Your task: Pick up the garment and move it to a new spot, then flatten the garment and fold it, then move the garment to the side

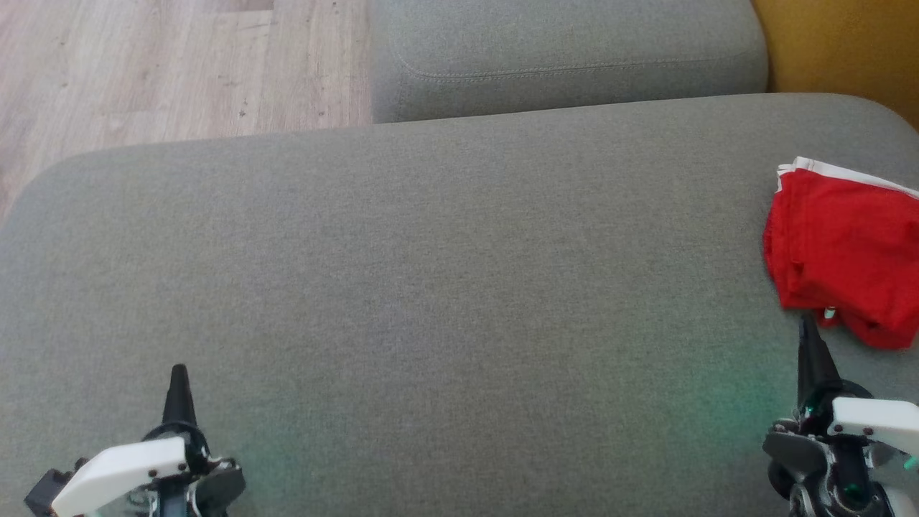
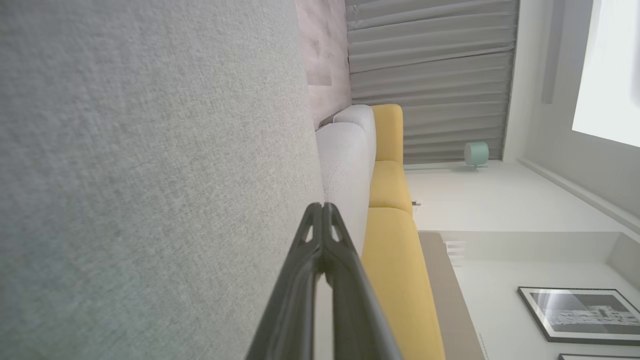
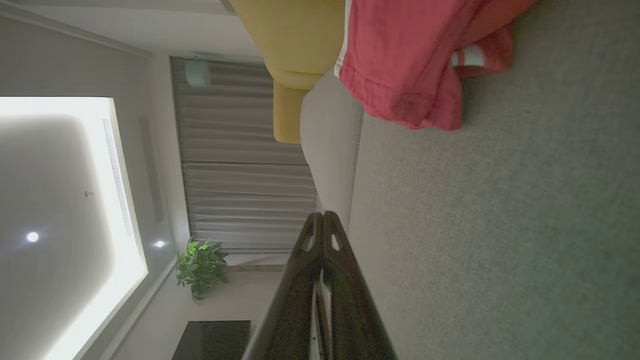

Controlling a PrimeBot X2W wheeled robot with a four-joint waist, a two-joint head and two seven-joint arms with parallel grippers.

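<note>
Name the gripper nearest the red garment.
The right gripper, its tips almost at the garment; the left gripper sits far across the cushion.

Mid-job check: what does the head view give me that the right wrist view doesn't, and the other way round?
Head view, beyond the right wrist view: the left hand, shut, at lower left over the grey sofa seat, and the wooden floor past it. Right wrist view, beyond the head view: curtains, a potted plant and a ceiling light. Shared: the red garment lying on the seat, and the right hand, shut and holding nothing, pointing toward it.
</note>
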